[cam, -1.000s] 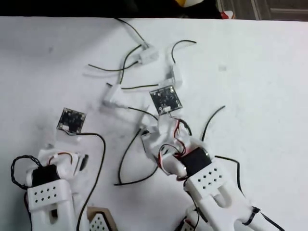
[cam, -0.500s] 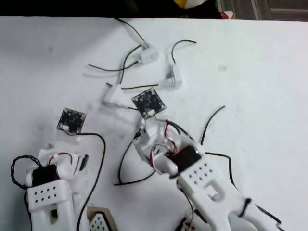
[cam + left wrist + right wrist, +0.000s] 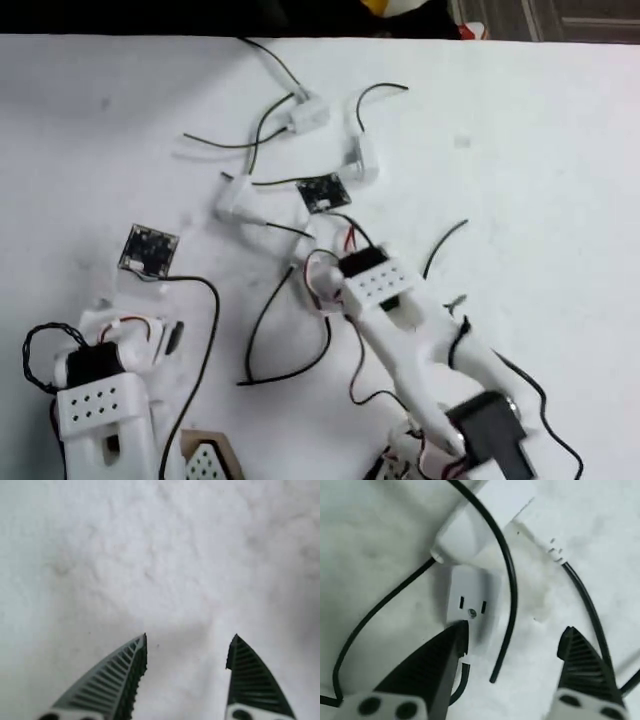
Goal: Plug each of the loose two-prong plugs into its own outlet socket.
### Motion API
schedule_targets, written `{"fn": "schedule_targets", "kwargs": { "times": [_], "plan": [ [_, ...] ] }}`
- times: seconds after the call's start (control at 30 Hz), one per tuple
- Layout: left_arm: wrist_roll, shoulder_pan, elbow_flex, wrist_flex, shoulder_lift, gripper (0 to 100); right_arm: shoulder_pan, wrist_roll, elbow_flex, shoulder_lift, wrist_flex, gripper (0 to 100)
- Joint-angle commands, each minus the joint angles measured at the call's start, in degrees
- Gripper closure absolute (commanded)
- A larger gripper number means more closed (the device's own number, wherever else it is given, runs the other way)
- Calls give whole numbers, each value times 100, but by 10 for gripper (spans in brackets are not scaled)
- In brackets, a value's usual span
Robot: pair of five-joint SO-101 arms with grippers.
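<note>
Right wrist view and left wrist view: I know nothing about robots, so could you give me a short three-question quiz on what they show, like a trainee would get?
1. True or false: the right gripper is clamped shut.
2. Pick one. What lies below the left gripper? A: a cup. B: the bare table. C: a person's hand.
3. Fill in the gap. In the right wrist view, the white socket close to one fingertip shows two slots and one round ____.

Key: 1 false, its jaws stand wide apart; 2 B; 3 hole.
</note>
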Motion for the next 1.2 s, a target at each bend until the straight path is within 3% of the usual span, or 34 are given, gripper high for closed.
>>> {"fn": "schedule_targets", "kwargs": {
  "times": [0.0,0.33,0.57,0.73,1.07,1.17],
  "plan": [
    [-35,-40,-18,-149,-92,740,-242,-53,-334,303,22,719],
    [-35,-40,-18,-149,-92,740,-629,-352,-598,945,22,728],
    [-35,-40,-18,-149,-92,740,-593,-308,-607,330,13,986],
    [-35,-40,-18,-149,-92,740,-593,-246,-440,-831,154,982],
    [-26,-40,-18,-149,-92,740,84,1741,-475,-3486,813,981],
    [-26,-40,-18,-149,-92,740,154,1855,-475,-4163,796,981]
  ]
}}
